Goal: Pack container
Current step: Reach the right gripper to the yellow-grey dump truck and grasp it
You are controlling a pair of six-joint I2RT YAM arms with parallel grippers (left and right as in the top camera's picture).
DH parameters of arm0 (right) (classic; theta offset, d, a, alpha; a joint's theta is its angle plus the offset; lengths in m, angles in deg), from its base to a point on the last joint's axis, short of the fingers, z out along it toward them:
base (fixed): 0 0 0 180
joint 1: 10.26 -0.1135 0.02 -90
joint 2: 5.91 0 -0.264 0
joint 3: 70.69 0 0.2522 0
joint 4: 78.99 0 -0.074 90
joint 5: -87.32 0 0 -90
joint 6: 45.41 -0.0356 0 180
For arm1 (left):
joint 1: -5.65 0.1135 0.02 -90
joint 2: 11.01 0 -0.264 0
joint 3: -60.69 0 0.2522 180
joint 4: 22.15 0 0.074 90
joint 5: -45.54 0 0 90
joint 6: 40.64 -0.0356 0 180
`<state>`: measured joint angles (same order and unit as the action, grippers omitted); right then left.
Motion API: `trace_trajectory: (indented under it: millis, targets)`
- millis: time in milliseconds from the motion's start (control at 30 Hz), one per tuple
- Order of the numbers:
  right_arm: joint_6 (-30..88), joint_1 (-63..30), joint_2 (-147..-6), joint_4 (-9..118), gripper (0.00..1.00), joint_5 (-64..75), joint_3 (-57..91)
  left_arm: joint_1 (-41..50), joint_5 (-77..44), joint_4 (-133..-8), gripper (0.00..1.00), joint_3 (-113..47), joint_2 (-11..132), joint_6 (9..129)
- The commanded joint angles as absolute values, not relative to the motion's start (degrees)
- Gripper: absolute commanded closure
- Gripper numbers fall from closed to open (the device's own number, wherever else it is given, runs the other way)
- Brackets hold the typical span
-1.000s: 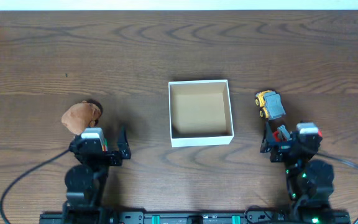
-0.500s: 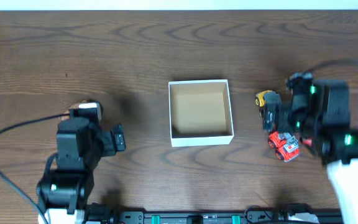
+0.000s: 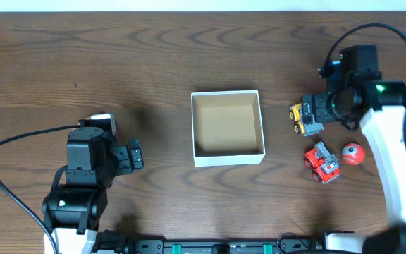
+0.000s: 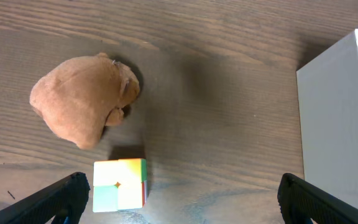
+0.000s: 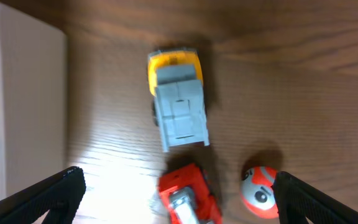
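Looking down from above: the box point(image 3: 228, 159) sits open in the middle of the table point(image 3: 189, 56), and I can see its tan floor.
Toys from above: a yellow truck point(image 3: 306, 118), a red truck point(image 3: 322, 163) and a red ball point(image 3: 352, 153) lie to the right of the box, apart from it.
Arms from above: my left arm point(image 3: 83, 169) is left of the box. My right arm point(image 3: 372, 120) reaches over the yellow truck.
Left wrist, claw: my left claw point(image 4: 182, 198) is wide open and holds nothing. Only its two black tips show in the bottom corners.
Left wrist, toys: a brown soft toy point(image 4: 82, 99) lies on the wood, with a colour cube point(image 4: 120, 185) just beside it.
Left wrist, box: its white wall is at the right edge, well apart from both toys.
Right wrist, claw: my right claw point(image 5: 180, 194) is wide open too and holds nothing.
Right wrist, toys: the yellow truck is in the middle. The red truck and red ball are lower down, near each other.
Right wrist, box: its white wall is at the left edge, near the yellow truck but not touching it.
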<state>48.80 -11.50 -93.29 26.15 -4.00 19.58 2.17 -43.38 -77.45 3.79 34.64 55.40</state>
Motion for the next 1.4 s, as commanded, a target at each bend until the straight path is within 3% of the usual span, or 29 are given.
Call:
trace_trajectory:
  millis: [0, 767, 1067, 1367]
  targets:
    - [54.6, -10.6, -97.9, 27.4, 0.01, -4.8, 20.5, 2.1, -43.4, -77.5, 0.02, 2.3, 34.6, 55.9]
    - [56.4, -10.7, -118.0, 39.8, 0.02, -1.8, 20.5, 2.1, -43.4, -77.0, 0.02, 2.3, 34.6, 55.9]
    - [54.7, -10.7, -118.1, 40.1, 0.34, -1.7, 20.5, 2.1, -43.4, -77.0, 0.02, 2.3, 34.6, 55.9]
    - [54.3, -10.7, -118.1, 40.1, 0.47, -1.5, 20.5, 2.1, -43.4, -77.0, 0.02, 2.3, 34.6, 55.9]
